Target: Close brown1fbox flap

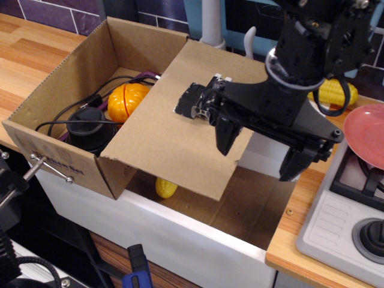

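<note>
The brown1fbox (pixel 57 159) stands open at the left, over the left part of a sink, with black print on its front wall. Its wide flap (pixel 162 138) hangs from the box's right edge and slopes out to the right over the sink. A black tape patch with a small knob (pixel 193 102) sits near the flap's middle. My black gripper (pixel 257 161) hovers just above the flap's right part, to the right of the patch. Its jaws stand wide apart and hold nothing. One finger (pixel 225 137) is over the flap, the other (pixel 293 165) is past its right edge.
Inside the box lie an orange pumpkin (pixel 127 101), a black round device with a cable (pixel 90 127) and something purple. A yellow item (pixel 166 188) lies in the sink under the flap. At the right are a corn cob (pixel 336 93), a pink plate (pixel 369 135) and a stove (pixel 354 198). A white faucet (pixel 210 24) stands behind.
</note>
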Controlling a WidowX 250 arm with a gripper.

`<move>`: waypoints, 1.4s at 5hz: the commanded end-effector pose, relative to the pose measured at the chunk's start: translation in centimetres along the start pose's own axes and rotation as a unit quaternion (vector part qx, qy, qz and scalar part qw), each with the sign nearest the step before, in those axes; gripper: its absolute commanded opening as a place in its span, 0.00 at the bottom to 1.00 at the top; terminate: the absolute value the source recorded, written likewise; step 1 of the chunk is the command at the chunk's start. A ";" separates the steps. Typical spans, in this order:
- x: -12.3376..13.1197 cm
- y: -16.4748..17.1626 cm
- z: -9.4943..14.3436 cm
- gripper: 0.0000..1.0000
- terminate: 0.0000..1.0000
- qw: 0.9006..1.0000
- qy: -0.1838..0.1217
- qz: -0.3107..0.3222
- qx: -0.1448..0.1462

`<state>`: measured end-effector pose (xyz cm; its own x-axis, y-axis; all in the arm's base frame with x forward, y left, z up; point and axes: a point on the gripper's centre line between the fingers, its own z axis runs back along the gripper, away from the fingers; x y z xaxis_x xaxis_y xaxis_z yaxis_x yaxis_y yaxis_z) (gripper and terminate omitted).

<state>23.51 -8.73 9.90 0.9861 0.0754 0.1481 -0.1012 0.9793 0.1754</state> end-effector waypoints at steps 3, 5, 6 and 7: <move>0.6 -3.9 -1.3 1.00 0.00 0.997 -0.024 0.013 0.070; 1.5 -3.4 -4.5 1.00 0.00 0.997 -0.032 0.018 0.069; 1.4 -2.5 -6.0 1.00 0.00 0.998 -0.031 0.015 0.049; 1.0 -2.3 -6.5 1.00 0.00 0.998 -0.033 0.017 0.054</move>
<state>25.02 -9.46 2.63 0.9766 0.0838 0.1980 -0.1413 0.9444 0.2969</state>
